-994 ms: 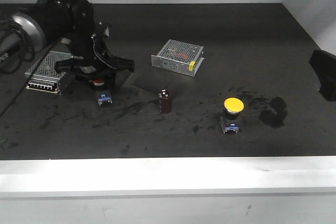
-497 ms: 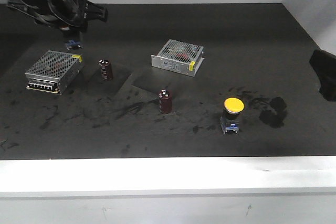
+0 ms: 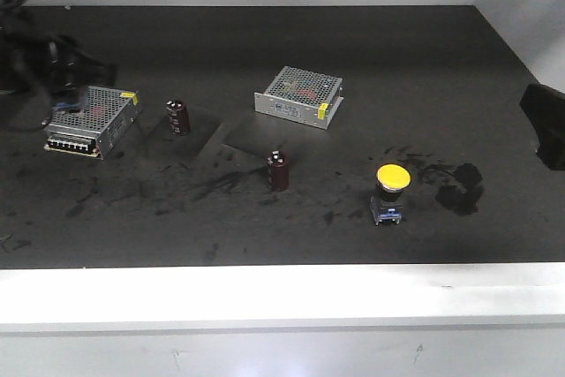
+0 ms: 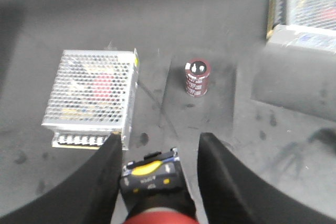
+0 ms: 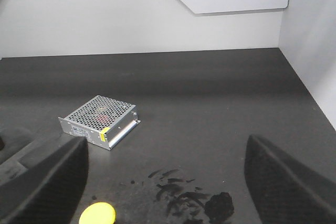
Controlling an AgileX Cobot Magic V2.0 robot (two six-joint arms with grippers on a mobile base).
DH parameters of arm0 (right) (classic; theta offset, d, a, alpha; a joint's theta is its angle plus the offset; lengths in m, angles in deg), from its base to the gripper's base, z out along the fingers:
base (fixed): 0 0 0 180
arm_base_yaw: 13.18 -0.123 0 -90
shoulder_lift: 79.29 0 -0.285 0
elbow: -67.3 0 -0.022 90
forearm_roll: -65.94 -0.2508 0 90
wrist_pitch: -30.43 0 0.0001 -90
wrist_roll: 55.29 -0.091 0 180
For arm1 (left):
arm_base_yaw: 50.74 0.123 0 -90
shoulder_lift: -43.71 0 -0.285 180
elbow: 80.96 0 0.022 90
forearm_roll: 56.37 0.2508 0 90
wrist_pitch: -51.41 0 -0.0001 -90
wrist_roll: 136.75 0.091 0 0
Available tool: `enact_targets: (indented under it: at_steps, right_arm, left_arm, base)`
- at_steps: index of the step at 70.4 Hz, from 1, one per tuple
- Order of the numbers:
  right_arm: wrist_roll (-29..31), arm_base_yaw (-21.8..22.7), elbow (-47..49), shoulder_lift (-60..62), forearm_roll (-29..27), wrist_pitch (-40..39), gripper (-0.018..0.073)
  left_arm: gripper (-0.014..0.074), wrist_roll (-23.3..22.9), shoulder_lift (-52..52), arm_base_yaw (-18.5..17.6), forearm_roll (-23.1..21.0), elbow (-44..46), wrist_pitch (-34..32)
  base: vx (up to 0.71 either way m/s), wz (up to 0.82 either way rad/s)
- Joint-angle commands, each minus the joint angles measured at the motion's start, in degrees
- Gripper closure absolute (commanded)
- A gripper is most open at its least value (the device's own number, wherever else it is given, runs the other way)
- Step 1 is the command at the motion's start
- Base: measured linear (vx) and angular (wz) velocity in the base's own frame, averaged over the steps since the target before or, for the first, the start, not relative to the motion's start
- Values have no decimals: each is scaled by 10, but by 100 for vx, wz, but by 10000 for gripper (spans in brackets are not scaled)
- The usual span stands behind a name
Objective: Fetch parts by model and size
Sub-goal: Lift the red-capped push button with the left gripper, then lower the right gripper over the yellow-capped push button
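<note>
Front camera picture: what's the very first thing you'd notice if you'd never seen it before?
The bright yellow push-button stands alone on the dark table, right of centre near the front edge. The left silver mesh box and the middle silver mesh box shine farther back. In the left wrist view, the left gripper holds the red push-button between its fingers.

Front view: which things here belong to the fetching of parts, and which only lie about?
For the job:
- red push-button, held in the left pincer
- yellow push-button, standing free

Only lying about:
- left mesh box
- middle mesh box
- left dark red cylinder
- middle dark red cylinder
</note>
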Motion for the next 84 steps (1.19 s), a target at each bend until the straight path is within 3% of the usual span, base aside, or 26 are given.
enact_targets:
  at_steps: [1, 19, 38, 69, 74, 84]
  right_arm:
    - [5, -1, 19, 0, 4, -39, -8]
    - [5, -1, 19, 0, 4, -39, -8]
    - [5, -1, 19, 0, 4, -43, -8]
    - [4, -2, 19, 0, -3, -56, -8]
    - [6, -12, 20, 0, 0, -56, -8]
    - [10, -82, 57, -28, 34, -5, -8]
  left_arm:
    - [604, -1, -71, 14, 10, -43, -96]
    - [604, -1, -214, 58, 39, -178, -147]
    - [604, -1, -357, 62, 74, -294, -174]
    - [604, 0, -500, 62, 87, -362, -179]
    - [604, 0, -501, 62, 87, -362, -177]
    - [604, 0, -501, 62, 87, -362, -178]
  base:
    - [0, 0]
    - [0, 0]
    - [0, 0]
    - [0, 0]
    - [0, 0]
    - [0, 0]
